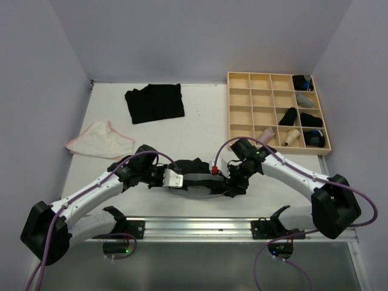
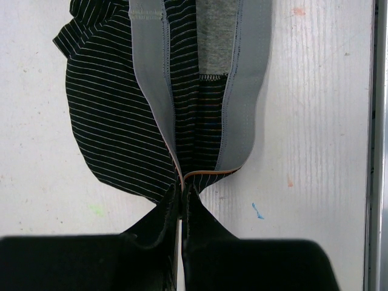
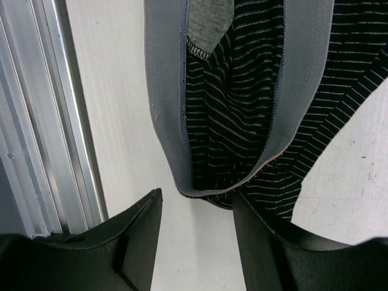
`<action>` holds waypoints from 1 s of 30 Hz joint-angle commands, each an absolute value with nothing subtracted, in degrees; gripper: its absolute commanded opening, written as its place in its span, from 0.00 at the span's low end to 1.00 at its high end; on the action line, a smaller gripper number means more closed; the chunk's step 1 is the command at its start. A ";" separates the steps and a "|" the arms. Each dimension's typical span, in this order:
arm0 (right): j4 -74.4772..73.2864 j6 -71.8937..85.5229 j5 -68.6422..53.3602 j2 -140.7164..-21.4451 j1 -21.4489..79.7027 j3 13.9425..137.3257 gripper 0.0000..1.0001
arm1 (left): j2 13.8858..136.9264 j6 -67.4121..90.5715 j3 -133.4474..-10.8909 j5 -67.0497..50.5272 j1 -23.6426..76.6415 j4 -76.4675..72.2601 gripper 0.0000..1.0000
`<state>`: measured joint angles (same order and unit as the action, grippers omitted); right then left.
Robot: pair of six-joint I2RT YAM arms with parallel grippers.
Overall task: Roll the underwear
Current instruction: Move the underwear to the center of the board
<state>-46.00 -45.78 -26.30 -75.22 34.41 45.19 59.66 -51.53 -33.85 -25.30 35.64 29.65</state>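
Nearest, just beyond the metal rail [image 1: 200,227] at the table's near edge, the striped brief [image 1: 197,177] lies stretched between the 2 arms, its grey waistband running side to side.

The left gripper [image 2: 182,195] is clamped tight on 1 end of the waistband, the cloth fanning out from its tips. The right gripper [image 3: 197,209] has its jaws apart, 1 finger on each side of the waistband's other end. Nothing is held there. Its right-hand finger may be touching the striped cloth, though the wrist view does not settle that.

The risks, as I judge them:
- If the right jaws close where they stand, they may catch only 1 layer of the folded band, or the loose striped cloth beside it. The roll would then start crooked.
- If the left arm pulls before the right has a grip, the whole brief slides leftward and bunches.
- A roll begun so near the rail could push cloth against it and snag.

Farther back on the left lies the whitish brief [image 1: 100,139] with pink edging, flat. Beyond it is the black pile [image 1: 154,103], well apart from both arms. The wooden tray [image 1: 230,109] sits at the far right, also out of the way.
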 commanded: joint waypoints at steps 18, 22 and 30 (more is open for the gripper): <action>-41.13 -43.77 -26.99 -74.71 36.12 46.49 0.16 | 59.68 -49.48 -34.98 -26.28 35.16 27.95 0.00; -42.98 -44.82 -26.10 -71.46 35.86 46.85 0.00 | 58.63 -49.22 -35.33 -25.49 35.16 28.91 0.00; -47.72 -47.18 -22.50 -64.08 31.74 54.83 0.00 | 54.76 -41.67 -44.98 -23.12 33.23 29.71 0.00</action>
